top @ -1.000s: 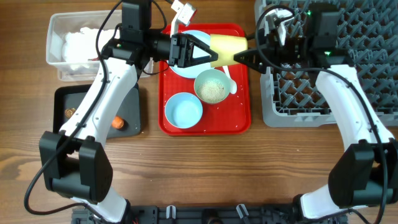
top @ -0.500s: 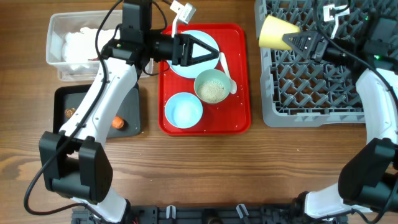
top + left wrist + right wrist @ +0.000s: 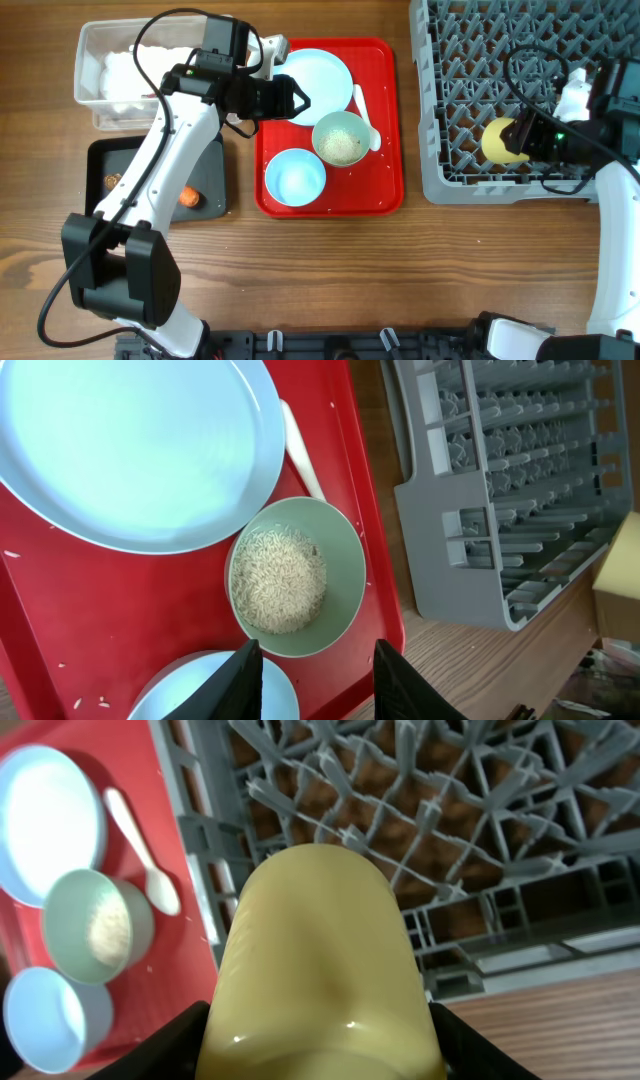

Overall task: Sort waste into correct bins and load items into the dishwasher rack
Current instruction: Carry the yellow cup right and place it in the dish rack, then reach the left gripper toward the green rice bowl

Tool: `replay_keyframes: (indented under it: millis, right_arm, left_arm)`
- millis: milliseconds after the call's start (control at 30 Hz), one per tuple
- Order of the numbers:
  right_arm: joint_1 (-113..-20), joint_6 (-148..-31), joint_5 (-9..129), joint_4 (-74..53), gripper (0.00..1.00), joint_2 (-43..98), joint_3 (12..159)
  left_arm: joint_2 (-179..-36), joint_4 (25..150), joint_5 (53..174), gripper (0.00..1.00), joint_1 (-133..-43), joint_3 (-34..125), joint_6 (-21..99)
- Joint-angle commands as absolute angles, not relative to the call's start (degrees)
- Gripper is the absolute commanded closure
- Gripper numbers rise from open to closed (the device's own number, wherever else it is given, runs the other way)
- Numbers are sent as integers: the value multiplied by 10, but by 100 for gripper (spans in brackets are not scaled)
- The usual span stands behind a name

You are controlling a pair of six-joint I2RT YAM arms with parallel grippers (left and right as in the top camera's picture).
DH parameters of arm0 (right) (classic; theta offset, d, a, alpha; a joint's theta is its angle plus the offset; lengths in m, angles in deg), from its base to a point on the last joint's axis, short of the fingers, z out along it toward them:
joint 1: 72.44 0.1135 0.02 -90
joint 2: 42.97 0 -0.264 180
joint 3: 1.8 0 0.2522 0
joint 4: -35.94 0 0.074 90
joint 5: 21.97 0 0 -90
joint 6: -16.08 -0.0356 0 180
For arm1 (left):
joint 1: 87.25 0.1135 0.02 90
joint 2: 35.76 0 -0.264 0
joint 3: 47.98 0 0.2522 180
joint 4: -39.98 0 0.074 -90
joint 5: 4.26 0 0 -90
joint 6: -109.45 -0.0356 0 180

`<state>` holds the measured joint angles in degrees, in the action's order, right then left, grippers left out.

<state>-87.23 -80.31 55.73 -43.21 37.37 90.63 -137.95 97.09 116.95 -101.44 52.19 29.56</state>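
Overhead view: the yellow cup is pictured low over the pegs near the front of the dishwasher rack, clamped in the right end effector. Whether it already rests on the pegs cannot be told. One second earlier it was held above the red tray with both arms close by. Half a second earlier it was carried high over the rack's rear-left corner. The transfer is therefore judged nearly complete, with only the release outstanding.

The left end effector, fingers spread and empty, has been drawn back from the tray's middle to its left edge, beside the light-blue plate. The plate, the pale-green bowl with rice in it, the light-blue bowl and the white spoon are left on the tray, none of them shifted.

On the tabletop further left, white napkins are held in the clear tub and a carrot piece in the black tray, as before.
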Motion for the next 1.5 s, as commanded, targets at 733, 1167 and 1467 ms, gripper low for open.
replay_keyframes:
  millis: [733,1167,1467]
  right_arm:
    - [-749,-830,604,-412,0,524,1008]
    - [-749,-814,457,-353,0,525,1079]
    - [-749,-813,457,-353,0,532,1078]
  left_arm:
    - [-1368,996,1128,45,-1016,522,284]
    - [-1451,975,991,48,-1114,522,269]
    - [-1465,909,991,51,-1157,522,269]
